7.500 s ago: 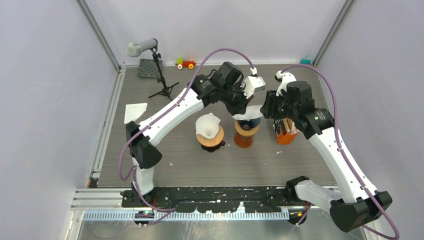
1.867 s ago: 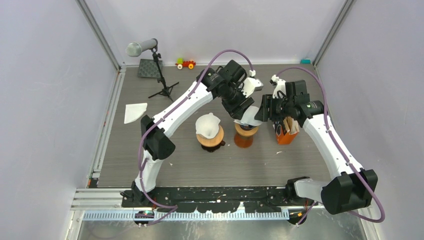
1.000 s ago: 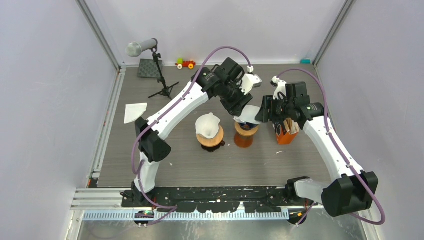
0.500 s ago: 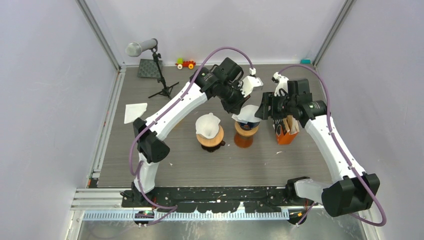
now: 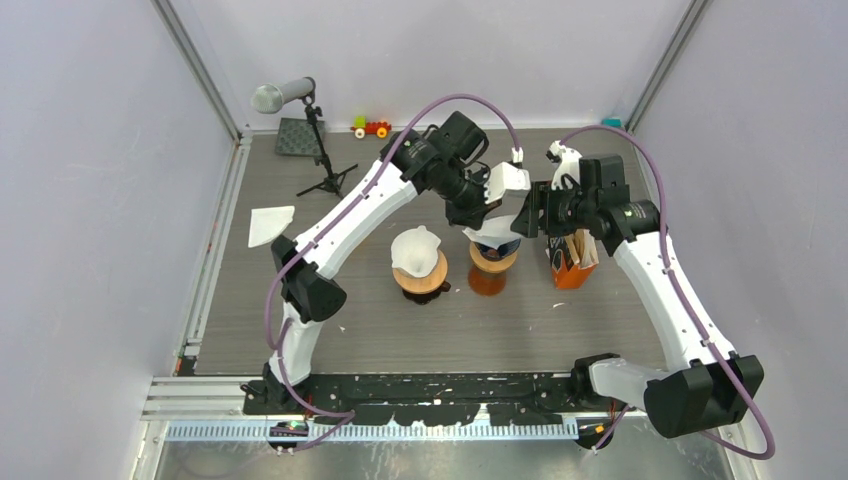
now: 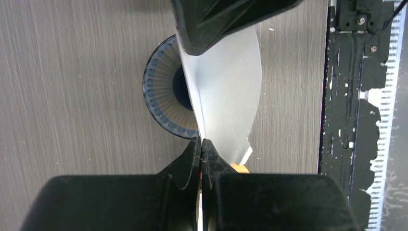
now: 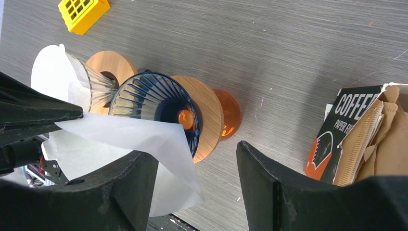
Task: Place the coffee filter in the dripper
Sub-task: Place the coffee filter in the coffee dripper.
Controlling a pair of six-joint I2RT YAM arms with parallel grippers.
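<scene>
left arm (image 5: 355,210) extended far forward, left fingers (image 6: 190,161) pinched shut; right arm (image 5: 665,290) alongside, right fingers (image 7: 264,185) spread apart

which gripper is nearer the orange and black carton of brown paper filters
Right. The right gripper hangs open beside the carton, by the blue ribbed glass dripper. The left gripper is farther, across that dripper, shut on the white paper coffee filter.

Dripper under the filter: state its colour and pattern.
The dripper is dark blue with radial ribs; clearest in the right wrist view.
</scene>
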